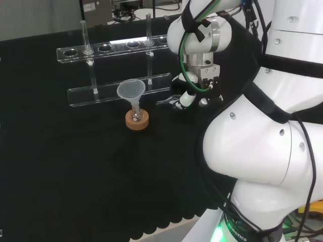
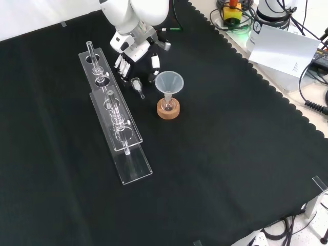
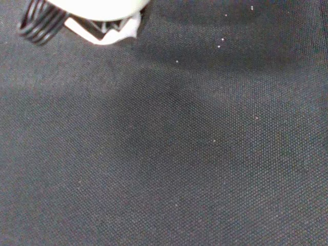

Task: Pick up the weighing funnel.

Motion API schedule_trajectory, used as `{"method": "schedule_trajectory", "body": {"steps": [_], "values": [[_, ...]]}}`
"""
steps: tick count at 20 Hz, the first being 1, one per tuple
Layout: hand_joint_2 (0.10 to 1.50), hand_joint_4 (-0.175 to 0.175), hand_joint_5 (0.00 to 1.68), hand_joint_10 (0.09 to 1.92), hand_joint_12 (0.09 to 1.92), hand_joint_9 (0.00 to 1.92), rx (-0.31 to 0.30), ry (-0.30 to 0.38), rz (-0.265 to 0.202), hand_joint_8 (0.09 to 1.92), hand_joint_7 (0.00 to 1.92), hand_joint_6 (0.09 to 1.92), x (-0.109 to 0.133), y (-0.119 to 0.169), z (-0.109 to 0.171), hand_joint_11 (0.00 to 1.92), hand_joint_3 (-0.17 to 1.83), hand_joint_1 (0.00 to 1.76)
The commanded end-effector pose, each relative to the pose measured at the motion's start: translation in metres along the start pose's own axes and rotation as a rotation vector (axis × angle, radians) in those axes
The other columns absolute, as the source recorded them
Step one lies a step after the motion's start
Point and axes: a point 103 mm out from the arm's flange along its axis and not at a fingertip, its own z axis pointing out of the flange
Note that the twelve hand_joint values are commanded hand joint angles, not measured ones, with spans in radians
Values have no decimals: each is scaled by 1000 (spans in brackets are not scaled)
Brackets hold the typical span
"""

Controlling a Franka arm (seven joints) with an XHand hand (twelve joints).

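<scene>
Front view: one black and white robot hand (image 2: 134, 52) is hanging low over the black bench cloth (image 2: 230, 169) near the view's top, with its fingers (image 2: 121, 64) pointing down and fairly straight and the thumb (image 2: 155, 62) spread away from them; they are closing round nothing. One small clear scoop-shaped weighing funnel (image 2: 137, 83) is lying on the cloth just below the fingertips, roughly between fingers and thumb; whether any fingertip is touching it cannot be told. One long clear acrylic two-tier tube rack (image 2: 128, 154) is standing just to the left of the hand and the weighing funnel, carrying upright clear glass tubes (image 2: 110, 102) and leaving only a narrow lane of cloth on that side. One large clear cone-shaped funnel (image 2: 169, 81) is standing mouth up just to the right of the weighing funnel, its stem sitting in a small flask on a round cork ring (image 2: 168, 110). A broad stretch of bare cloth is lying open across the lower and right parts of the view, ending at the scalloped cloth edge (image 2: 266, 84) on the right. Head view: the arm's big white links (image 1: 252, 141) are crowding the right side. Wrist view: bare cloth is lying close beneath the palm.
</scene>
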Motion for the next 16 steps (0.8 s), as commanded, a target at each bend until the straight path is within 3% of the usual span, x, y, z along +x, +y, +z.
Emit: {"method": "schedule_trajectory", "body": {"steps": [1, 16], "values": [[610, -35, 458, 570, 1321, 630, -1, -3, 2, 728, 499, 646, 0, 3, 2, 340, 672, 909], [612, -32, 487, 579, 1320, 667, -13, -10, 4, 749, 555, 687, 2, 8, 10, 352, 680, 916]]}}
